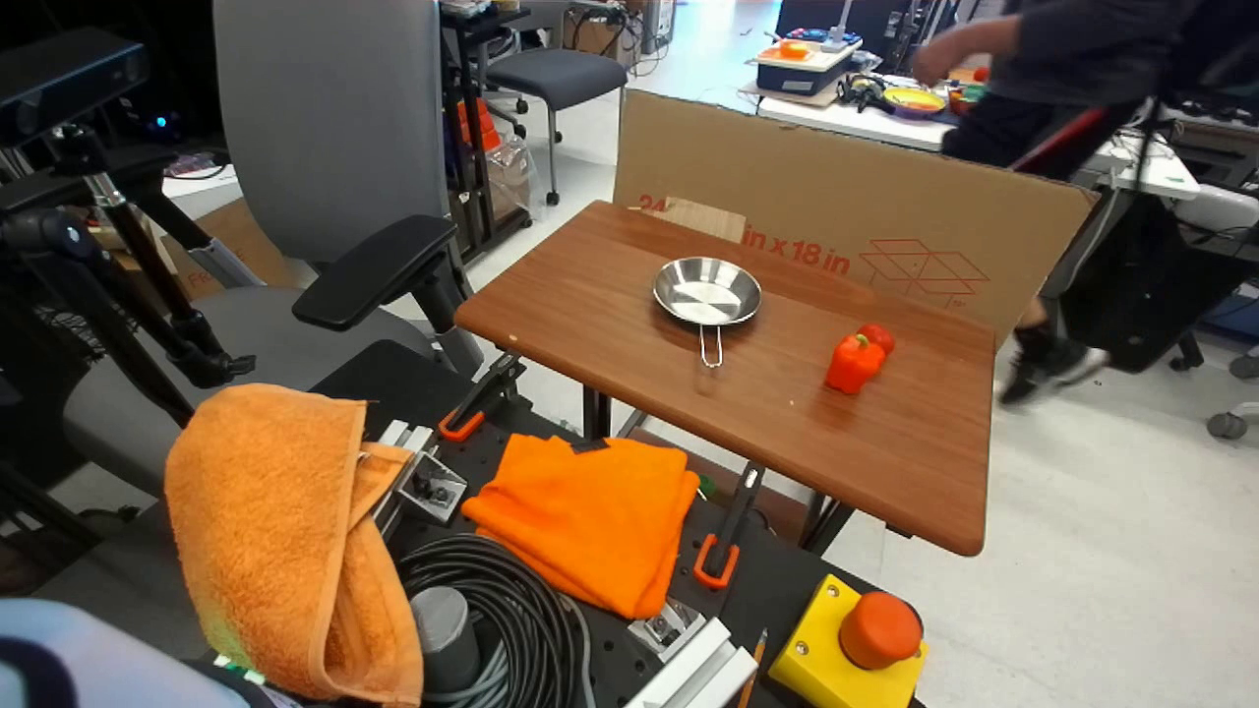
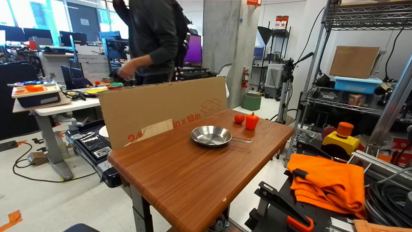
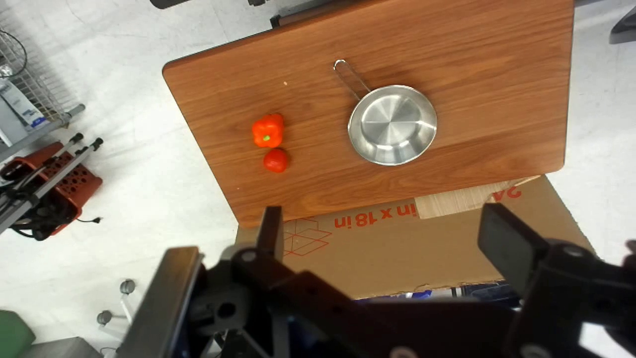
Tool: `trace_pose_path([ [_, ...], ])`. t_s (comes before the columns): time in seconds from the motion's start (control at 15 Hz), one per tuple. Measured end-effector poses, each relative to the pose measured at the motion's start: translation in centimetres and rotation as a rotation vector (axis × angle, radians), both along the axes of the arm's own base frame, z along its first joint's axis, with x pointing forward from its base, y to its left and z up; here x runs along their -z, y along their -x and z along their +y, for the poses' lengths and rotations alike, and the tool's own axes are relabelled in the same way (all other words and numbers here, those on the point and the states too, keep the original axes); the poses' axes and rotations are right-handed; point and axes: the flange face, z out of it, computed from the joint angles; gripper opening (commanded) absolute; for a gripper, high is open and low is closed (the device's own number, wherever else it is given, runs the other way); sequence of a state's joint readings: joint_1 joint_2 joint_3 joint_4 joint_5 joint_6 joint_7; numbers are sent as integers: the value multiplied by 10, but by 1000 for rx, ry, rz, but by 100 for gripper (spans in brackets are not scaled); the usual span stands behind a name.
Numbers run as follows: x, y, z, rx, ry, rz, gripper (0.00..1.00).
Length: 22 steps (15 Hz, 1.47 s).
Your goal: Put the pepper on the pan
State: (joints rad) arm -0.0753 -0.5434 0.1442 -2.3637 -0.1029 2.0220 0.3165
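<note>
Brown table (image 2: 180, 174) is shown in all views. In the wrist view, the tool (image 3: 383, 226) is spread wide. On the table, a silver pan (image 3: 391, 124) is set apart from an upright orange-red pepper (image 3: 270, 128), placed just beside a smaller red piece (image 3: 276, 160).

A small red piece (image 2: 239, 119) lies on the brown table (image 2: 177, 170), cardboard (image 2: 161, 104) along one edge.

In an exterior view, the pepper (image 1: 853, 368) partly hides 1 red piece (image 1: 882, 339).
</note>
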Motion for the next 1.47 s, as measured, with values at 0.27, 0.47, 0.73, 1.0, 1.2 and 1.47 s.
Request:
trace_pose_path([
  [0.27, 0, 0, 0, 0, 0, 0, 100],
  [0.47, 1, 0, 1, -3, 0, 2, 100],
  [0.73, 2, 1, 4, -34, -1, 8, 100],
  [1.0, 4, 2, 6, -98, -20, 24, 100],
  [1.2, 6, 2, 6, -156, -36, 41, 100],
  [1.47, 10, 3, 3, -186, -42, 53, 100],
])
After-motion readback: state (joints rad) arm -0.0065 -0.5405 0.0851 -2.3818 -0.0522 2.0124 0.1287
